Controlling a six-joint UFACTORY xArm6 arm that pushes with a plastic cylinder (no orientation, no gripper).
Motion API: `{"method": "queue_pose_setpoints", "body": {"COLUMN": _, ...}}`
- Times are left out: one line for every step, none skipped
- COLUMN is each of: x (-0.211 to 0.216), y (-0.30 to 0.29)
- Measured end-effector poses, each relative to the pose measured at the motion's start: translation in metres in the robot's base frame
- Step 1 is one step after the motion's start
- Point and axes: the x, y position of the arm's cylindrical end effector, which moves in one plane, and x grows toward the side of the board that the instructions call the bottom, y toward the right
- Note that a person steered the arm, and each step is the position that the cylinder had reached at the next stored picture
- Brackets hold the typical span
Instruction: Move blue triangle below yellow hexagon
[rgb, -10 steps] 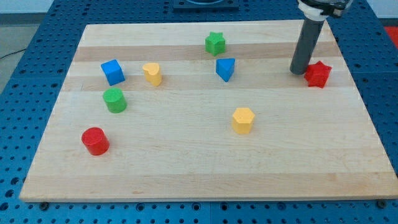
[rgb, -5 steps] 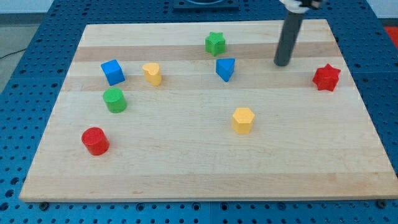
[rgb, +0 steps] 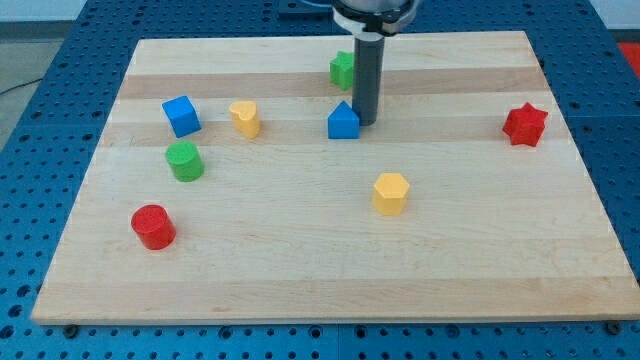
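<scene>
Touching my tip (rgb: 367, 122) on its left, the blue triangle (rgb: 343, 121) lies above the yellow hexagon (rgb: 391, 193); no claw fitted.

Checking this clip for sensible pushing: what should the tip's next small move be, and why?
Probably shift to the view's top of the blue triangle and push it downward. My tip touches the triangle's right side, while the yellow hexagon lies lower and to the right.

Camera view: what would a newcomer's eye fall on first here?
First the dark rod, coming down from the view's top centre, with my tip against the right side of the blue triangle. It partly hides the green star behind it. Next, the yellow hexagon sits lower and to the right, and the red star stands alone at the far right.
</scene>
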Motion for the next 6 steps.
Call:
{"method": "queue_pose_setpoints", "body": {"x": -0.031, "y": -0.003}}
{"method": "queue_pose_setpoints", "body": {"x": -0.013, "y": -0.017}}
{"method": "queue_pose_setpoints", "body": {"x": 0.017, "y": -0.017}}
{"method": "queue_pose_setpoints", "body": {"x": 0.051, "y": -0.017}}
{"method": "queue_pose_setpoints", "body": {"x": 0.055, "y": -0.017}}
{"method": "queue_pose_setpoints", "body": {"x": 0.014, "y": -0.022}}
